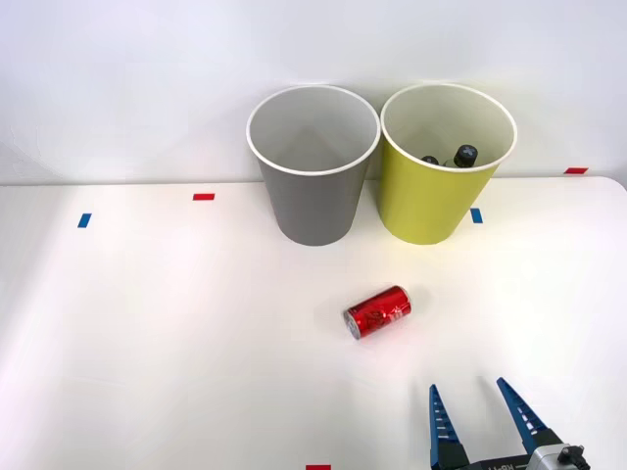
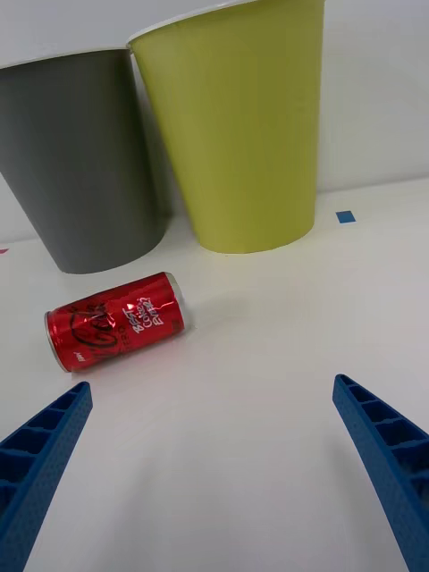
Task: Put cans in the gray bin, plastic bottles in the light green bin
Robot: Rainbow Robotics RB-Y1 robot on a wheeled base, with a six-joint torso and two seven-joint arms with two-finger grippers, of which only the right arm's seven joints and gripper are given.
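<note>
The can [image 1: 378,311] lies on its side near the middle of the desk [image 1: 147,343], in front of the two bins and apart from both. The right end effector [image 1: 475,403] is at the front edge of the desk, a little to the right of the can, with its fingers spread wide and holding nothing.

The can looks light and stiff, but its thin wall can dent under a hard squeeze, and the smooth round side may slip or roll. I think the best hold is across the middle of the body, one finger on each long side.

The gray bin [image 1: 312,201] and the green bin [image 1: 438,191] stand side by side at the back edge, almost touching. The bottles [image 1: 460,156] already show their black caps inside the green bin. Nothing stands between the end effector and the can. Small tape marks [image 1: 203,197] lie flat on the desk and are no obstacle.
</note>
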